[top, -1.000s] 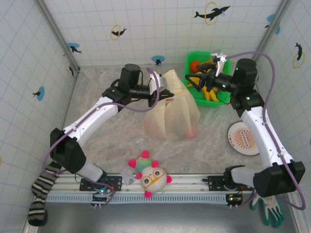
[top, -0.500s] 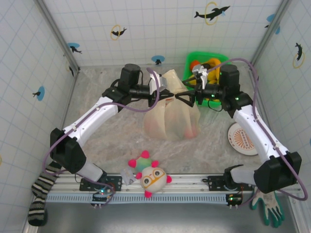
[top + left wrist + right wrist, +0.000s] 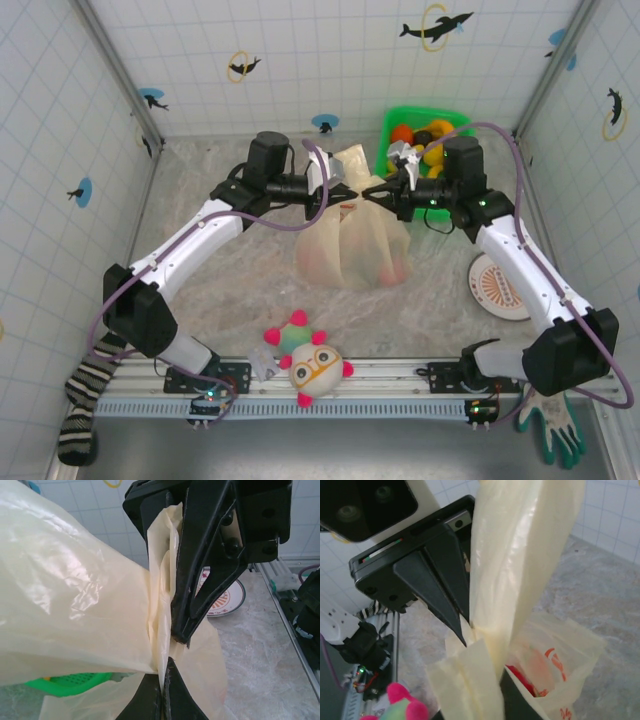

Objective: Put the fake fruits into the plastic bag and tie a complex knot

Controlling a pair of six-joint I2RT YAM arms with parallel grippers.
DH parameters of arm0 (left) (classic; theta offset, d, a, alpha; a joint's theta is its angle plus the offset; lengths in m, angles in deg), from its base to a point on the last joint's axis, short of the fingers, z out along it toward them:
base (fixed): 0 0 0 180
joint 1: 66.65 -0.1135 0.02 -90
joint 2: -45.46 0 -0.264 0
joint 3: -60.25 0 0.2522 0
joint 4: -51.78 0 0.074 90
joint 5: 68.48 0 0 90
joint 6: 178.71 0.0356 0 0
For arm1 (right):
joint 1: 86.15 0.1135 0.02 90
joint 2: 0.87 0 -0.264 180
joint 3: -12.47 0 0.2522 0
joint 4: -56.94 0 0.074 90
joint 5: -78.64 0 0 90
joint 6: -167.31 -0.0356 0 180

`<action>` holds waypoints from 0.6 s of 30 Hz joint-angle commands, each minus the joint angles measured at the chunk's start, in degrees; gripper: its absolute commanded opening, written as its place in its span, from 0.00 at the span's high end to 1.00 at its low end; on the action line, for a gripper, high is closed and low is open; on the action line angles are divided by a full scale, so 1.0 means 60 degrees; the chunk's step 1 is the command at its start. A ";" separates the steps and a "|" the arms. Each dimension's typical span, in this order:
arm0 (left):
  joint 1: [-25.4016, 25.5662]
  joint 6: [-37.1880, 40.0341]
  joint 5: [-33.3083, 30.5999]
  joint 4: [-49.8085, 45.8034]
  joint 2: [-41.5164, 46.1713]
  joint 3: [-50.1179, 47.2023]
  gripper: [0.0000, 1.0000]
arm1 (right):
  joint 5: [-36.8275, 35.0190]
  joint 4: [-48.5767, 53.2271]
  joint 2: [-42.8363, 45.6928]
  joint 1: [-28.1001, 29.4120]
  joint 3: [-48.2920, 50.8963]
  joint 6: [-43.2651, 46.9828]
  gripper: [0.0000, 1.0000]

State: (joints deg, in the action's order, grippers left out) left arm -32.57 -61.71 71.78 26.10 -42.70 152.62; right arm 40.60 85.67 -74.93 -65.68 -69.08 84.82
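1. Now the plastic bag [image 3: 350, 240] is stood mid-bench, its handle strips [image 3: 160, 605] gathered upright above it.
2. The left jaws are closed and the right jaws are closing on the handle strips, tip to tip, equally near.
3. A knot is probably not yet formed.

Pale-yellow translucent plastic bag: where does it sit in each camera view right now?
Top external: pale-yellow translucent plastic bag at table centre.
Left wrist: bag across the left half, bunched at centre.
Right wrist: bag strip rising from bottom centre to top.
Shared landmark: black left gripper pinching it.
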 commanded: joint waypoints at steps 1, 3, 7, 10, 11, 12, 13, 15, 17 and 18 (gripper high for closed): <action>0.0034 0.0084 -0.0095 -0.0030 0.0207 0.0068 0.83 | -0.0019 -0.0233 0.0169 0.0061 -0.0175 0.0245 0.99; -0.0010 0.0070 -0.0076 -0.0079 0.0215 0.0068 0.73 | 0.0010 -0.0328 0.0226 0.0068 -0.0079 0.0356 1.00; -0.0199 0.0011 0.0309 -0.0037 0.0201 0.0016 0.53 | 0.0084 -0.0653 0.0360 0.0060 0.0094 0.0438 1.00; -0.0307 -0.0046 0.0625 0.0097 0.0133 0.0000 0.43 | 0.0153 -0.0696 0.0390 0.0077 0.0096 0.0516 1.00; -0.0320 -0.0046 0.0736 0.0128 0.0087 0.0021 0.42 | 0.0168 -0.0705 0.0390 0.0082 0.0098 0.0553 1.00; -0.0333 -0.0062 0.0914 0.0155 0.0015 0.0082 0.40 | 0.0172 -0.0710 0.0389 0.0079 0.0078 0.0572 1.00; -0.0329 -0.0070 0.1101 0.0166 -0.0050 0.0141 0.39 | 0.0185 -0.0714 0.0376 0.0092 0.0078 0.0584 1.00; -0.0333 -0.0085 0.1386 0.0164 -0.0197 0.0282 0.38 | 0.0193 -0.0680 0.0375 0.0107 0.0065 0.0612 1.00; -0.0326 -0.0062 0.1547 0.0147 -0.0323 0.0395 0.38 | 0.0244 -0.0681 0.0369 0.0119 0.0070 0.0643 1.00; -0.0332 -0.0040 0.1644 0.0137 -0.0348 0.0430 0.38 | 0.0249 -0.0671 0.0376 0.0119 0.0067 0.0655 1.00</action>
State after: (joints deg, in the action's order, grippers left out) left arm -34.47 -61.99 77.29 26.16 -43.64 153.12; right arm 40.73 84.25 -74.23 -65.46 -69.03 87.82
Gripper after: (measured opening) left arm 0.625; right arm 0.057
